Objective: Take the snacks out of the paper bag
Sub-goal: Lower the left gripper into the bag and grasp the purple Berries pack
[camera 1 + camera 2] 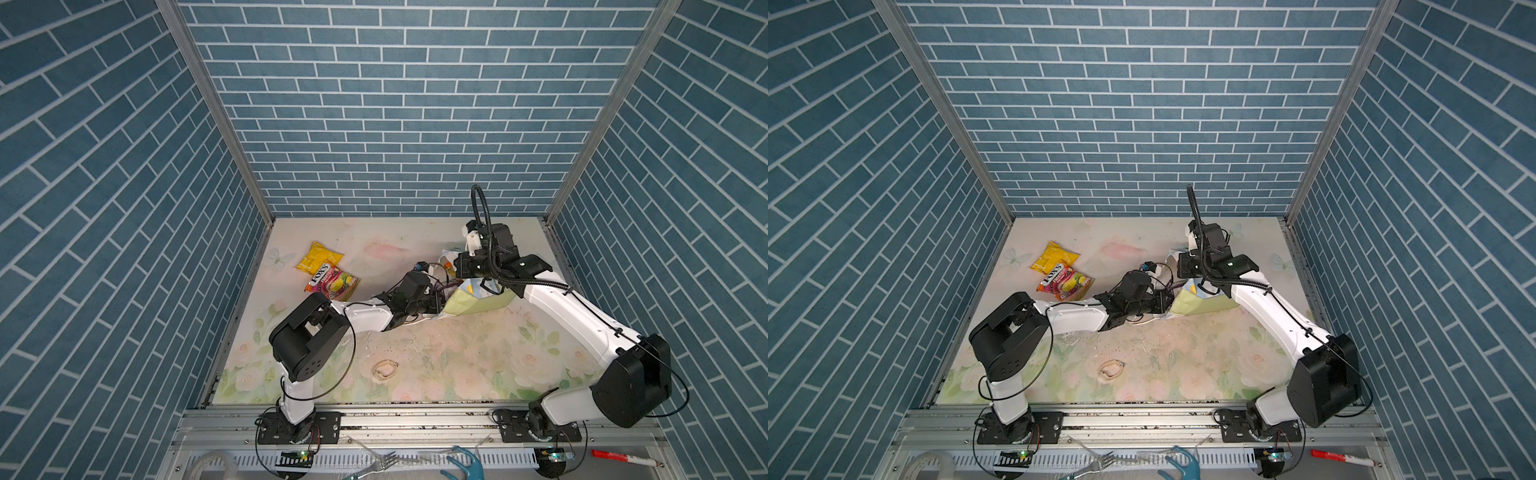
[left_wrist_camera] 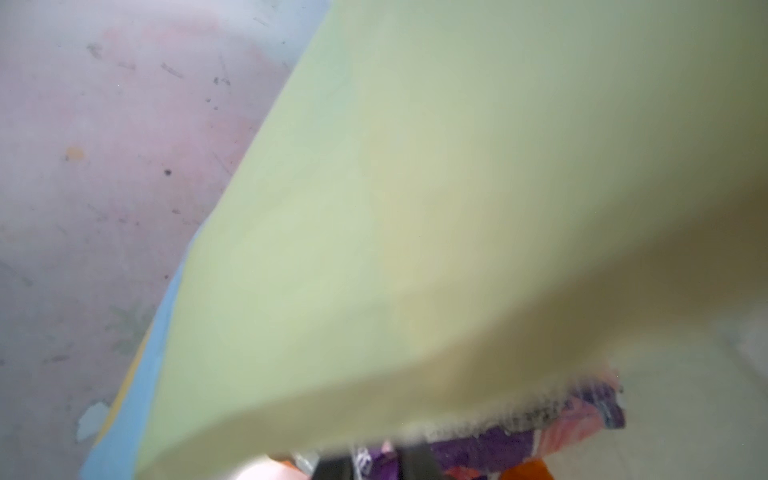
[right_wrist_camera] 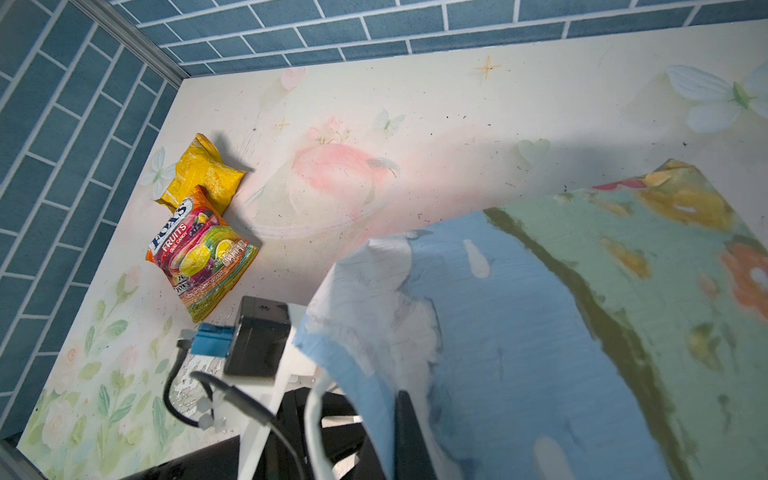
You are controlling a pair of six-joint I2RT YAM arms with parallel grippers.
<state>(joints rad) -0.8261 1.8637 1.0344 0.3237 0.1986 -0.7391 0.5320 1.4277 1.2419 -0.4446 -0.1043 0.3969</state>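
Note:
The paper bag (image 1: 478, 305) (image 1: 1200, 307) lies on its side at the table's middle right, its mouth facing left. My right gripper (image 1: 455, 266) (image 3: 390, 436) is shut on the bag's blue upper rim (image 3: 374, 332) and holds it up. My left gripper (image 1: 440, 299) (image 2: 372, 461) reaches into the mouth, and its dark fingers (image 2: 332, 465) are closed on a purple packet (image 2: 490, 449). An orange packet (image 2: 528, 469) lies beside it inside the bag. At the back left of the table a yellow packet (image 1: 319, 257) (image 3: 203, 174) and a FOX'S candy bag (image 1: 332, 282) (image 3: 199, 253) overlap.
A tan loop (image 1: 384, 370) lies on the flowered mat near the front middle. Blue brick walls close in the left, back and right. In front of the arm bases, the rail tray holds a fork (image 1: 374, 463), a teal tool (image 1: 465, 461) and a red marker (image 1: 623, 457).

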